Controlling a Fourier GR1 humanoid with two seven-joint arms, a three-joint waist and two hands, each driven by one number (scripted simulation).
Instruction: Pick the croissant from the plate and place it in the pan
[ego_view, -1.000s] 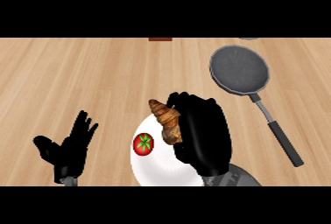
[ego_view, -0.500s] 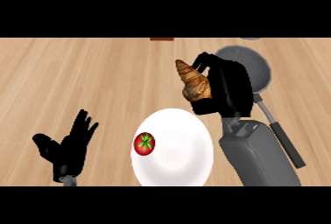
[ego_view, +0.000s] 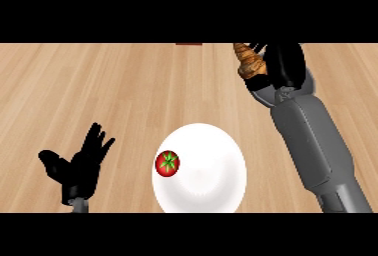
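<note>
While the left hand rests at the lower left with fingers spread and straight, a white plate sits near the bottom edge, a tomato on its left side. Bare wooden counter lies above both. At the upper right, the right hand curls around the croissant, against the top edge.

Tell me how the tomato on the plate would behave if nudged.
The tomato looks round and smooth, so it would probably roll rather than slide. It sits near the left rim of the plate, whose edge looks shallow, so a push leftward could likely send it onto the counter. Its glossy skin suggests it may be slippery to pinch.
</note>
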